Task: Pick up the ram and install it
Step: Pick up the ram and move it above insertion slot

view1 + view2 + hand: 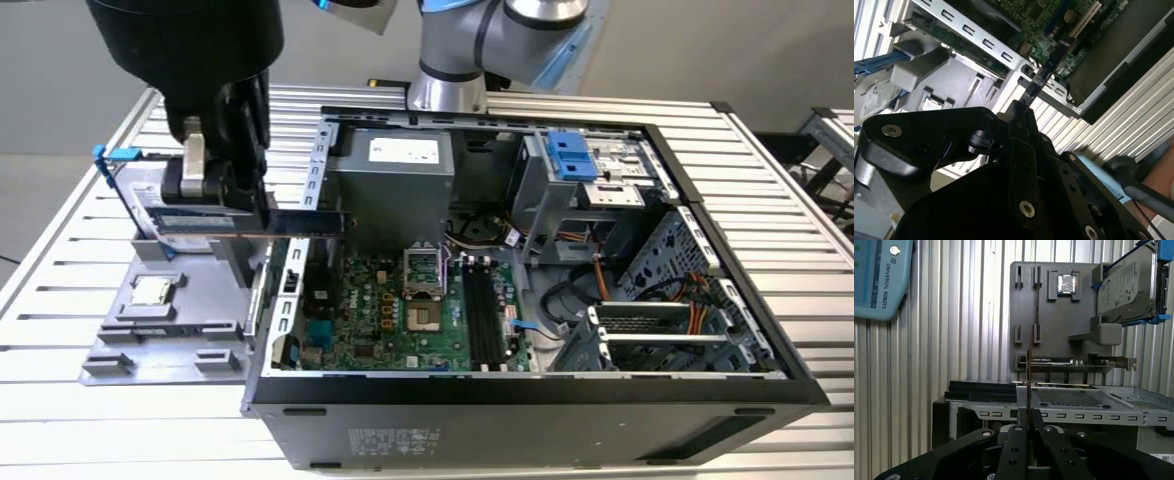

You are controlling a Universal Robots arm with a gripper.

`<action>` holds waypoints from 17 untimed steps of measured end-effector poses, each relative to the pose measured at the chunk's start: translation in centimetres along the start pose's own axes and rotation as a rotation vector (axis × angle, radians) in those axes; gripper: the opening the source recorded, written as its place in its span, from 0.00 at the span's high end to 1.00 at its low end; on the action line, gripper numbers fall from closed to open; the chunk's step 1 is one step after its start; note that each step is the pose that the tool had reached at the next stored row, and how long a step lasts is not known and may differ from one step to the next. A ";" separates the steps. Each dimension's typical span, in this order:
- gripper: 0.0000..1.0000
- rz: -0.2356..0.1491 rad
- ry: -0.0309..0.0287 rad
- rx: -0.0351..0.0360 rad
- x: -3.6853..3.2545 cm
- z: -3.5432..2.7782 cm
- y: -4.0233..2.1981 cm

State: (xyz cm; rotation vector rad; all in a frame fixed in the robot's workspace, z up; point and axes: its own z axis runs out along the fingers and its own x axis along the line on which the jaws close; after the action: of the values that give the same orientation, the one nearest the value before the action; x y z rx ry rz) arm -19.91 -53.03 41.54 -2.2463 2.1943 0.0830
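My gripper [220,195] is shut on the ram [200,218], a thin bluish-green stick with dark chips. It holds the stick level in the air over the grey fixture [147,330], just outside the case's wall on the exterior view's left. Both wrist views show the ram edge-on, the ram [1028,382] rising from between the black fingers [1016,435] and the ram [1046,65] pointing toward the motherboard. The dark memory slots [483,320] lie on the green motherboard [387,320] inside the open case, well off to the exterior view's right of the gripper.
The fixture carries a square silver processor chip [151,290], a hard drive in a blue bracket [1129,285] and an expansion card [1054,361]. The case's metal wall [318,160] stands between fixture and motherboard. A teach pendant [879,280] lies on the slatted table.
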 end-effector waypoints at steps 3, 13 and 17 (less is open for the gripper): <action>1.00 0.000 -0.0001 -0.0030 0.03 -0.03 -0.97; 1.00 0.001 -0.0003 -0.0139 0.14 -0.18 -4.64; 1.00 0.001 -0.0004 -0.0175 0.18 -0.23 -6.07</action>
State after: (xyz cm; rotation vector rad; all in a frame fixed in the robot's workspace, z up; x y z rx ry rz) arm -13.83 -53.08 41.54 -2.2543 2.2028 0.1031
